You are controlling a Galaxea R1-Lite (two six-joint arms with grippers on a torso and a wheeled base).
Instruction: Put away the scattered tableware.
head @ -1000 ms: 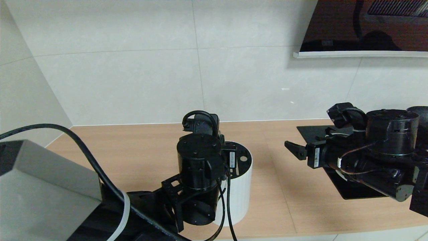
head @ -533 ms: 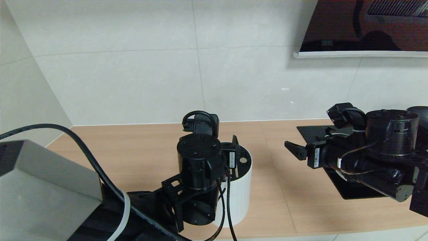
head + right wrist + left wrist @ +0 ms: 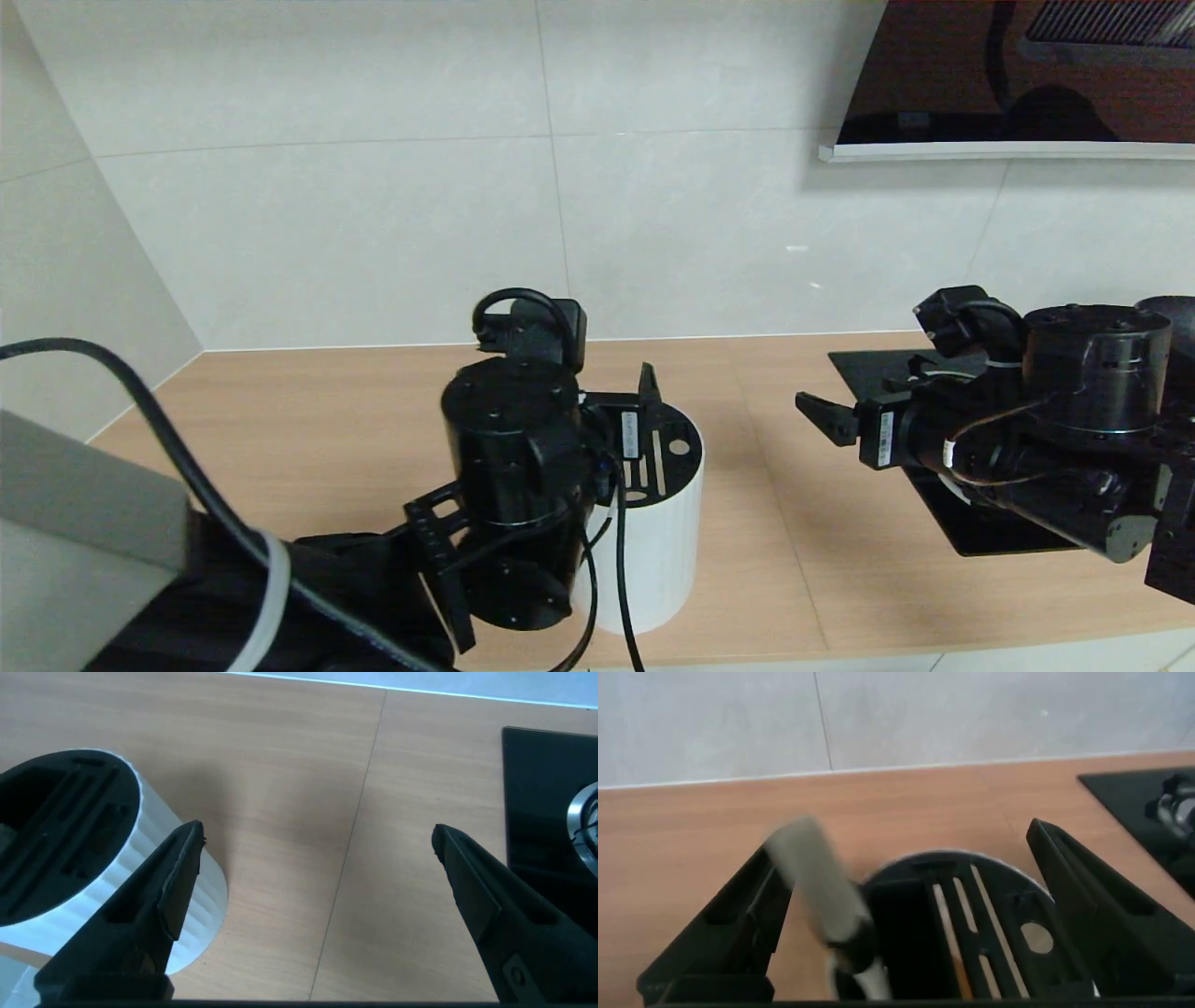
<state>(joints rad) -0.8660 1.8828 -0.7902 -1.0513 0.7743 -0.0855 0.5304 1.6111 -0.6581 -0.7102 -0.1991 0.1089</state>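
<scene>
- Countertop (image 3: 355,411) of pale wood is running under both of your grippers, and a tiled wall (image 3: 373,233) is rising behind it.
- You are seeing a black cooktop (image 3: 864,366) lying on the countertop beneath and behind your right gripper (image 3: 318,840). A dark range hood (image 3: 1018,75) is hanging on the wall high above it.
- A round metallic part (image 3: 584,831) is sitting on that cooktop, just past one finger of your right gripper; what it is, you cannot tell.
- Your right gripper is hovering over bare wood with its fingers spread wide and nothing between them.
- The white ribbed utensil holder (image 3: 653,541) is standing upright on the countertop, lower than your right gripper, off to its left and apart from it.
- Your left gripper (image 3: 904,840) is hanging directly over that holder, fingers spread wide on either side of its black slotted lid (image 3: 971,924), clamping nothing.
- In the head view, your left wrist is standing in front of the holder and hiding the left part of the lid.
- A pale-handled utensil (image 3: 817,891) is standing tilted in the lid, between your left gripper's fingers and close against one of them.
- That utensil is blurring, so you cannot tell what kind it is or whether it is touching that finger.
</scene>
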